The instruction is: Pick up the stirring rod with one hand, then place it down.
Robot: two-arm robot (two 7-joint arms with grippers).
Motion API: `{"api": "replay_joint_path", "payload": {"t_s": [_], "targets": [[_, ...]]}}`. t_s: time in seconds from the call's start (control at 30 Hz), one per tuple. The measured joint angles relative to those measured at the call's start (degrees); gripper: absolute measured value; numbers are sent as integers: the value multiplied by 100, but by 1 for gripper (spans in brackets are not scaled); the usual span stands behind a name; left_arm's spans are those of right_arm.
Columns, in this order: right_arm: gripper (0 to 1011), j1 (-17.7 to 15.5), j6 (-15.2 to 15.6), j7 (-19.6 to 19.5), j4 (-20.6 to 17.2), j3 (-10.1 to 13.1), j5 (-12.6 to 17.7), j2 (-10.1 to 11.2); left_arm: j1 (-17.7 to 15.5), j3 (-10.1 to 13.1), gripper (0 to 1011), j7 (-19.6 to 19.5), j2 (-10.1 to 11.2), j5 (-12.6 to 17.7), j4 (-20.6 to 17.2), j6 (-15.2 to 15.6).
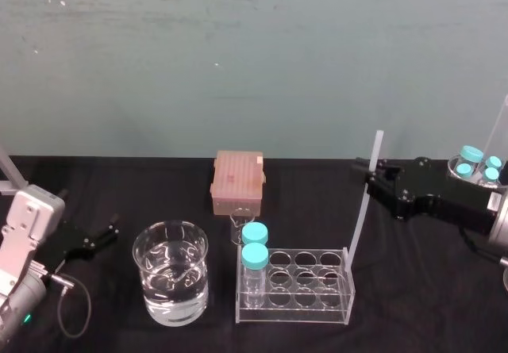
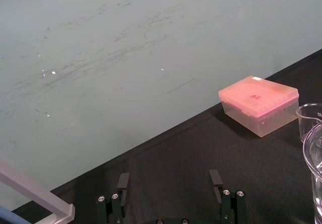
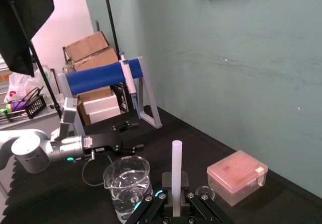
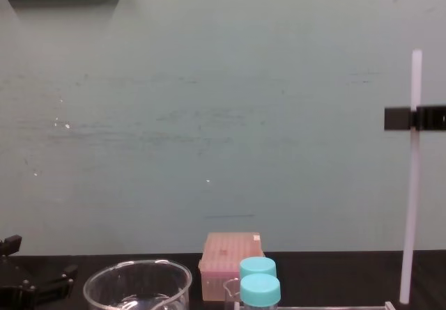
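The stirring rod (image 1: 364,202) stands close to upright, its long axis running up and down with a slight lean. In the chest view its top sits a little further right than its foot. The right pincer (image 1: 367,176) is clamped on it from the right side, gripping the upper part of the shaft, so a short length rises above the fingers and a much longer length hangs below. In the right wrist view the rod (image 3: 176,171) rises straight up out of the closed fingers.

The rod's lower end is at the right rear corner of the clear test-tube rack (image 1: 294,315), just beside its end wall. Whether the tip touches the rack or the black desk (image 1: 421,305) cannot be told. From the chest view the rod (image 4: 411,205) reaches far above the two blue-capped vials (image 4: 259,279), which stand in the rack's left-hand column.

A glass beaker of water (image 1: 171,282) sits on the desk left of the rack, and a pink pipette-tip box (image 1: 236,180) lies behind them, near the wall.

The left pincer (image 1: 101,238) rests low at the desk's left side, just left of the beaker. Its fingers (image 2: 123,180) are spread apart and hold nothing.
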Motion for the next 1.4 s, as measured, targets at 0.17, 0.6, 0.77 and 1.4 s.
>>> {"api": "replay_joint_path", "payload": {"t_s": [0.17,0.6,0.77,1.4], "targets": [[72,-2,-149,-4,126,-97,-14,-44,0,0,1005,0,0,0,0,0],[72,185,-434,-91,454,-410,-140,-196,0,0,1005,0,0,0,0,0],[72,205,-457,-126,487,-476,-177,-232,0,0,1005,0,0,0,0,0],[72,237,-665,-87,798,-670,-587,-372,0,0,1005,0,0,0,0,0]]}}
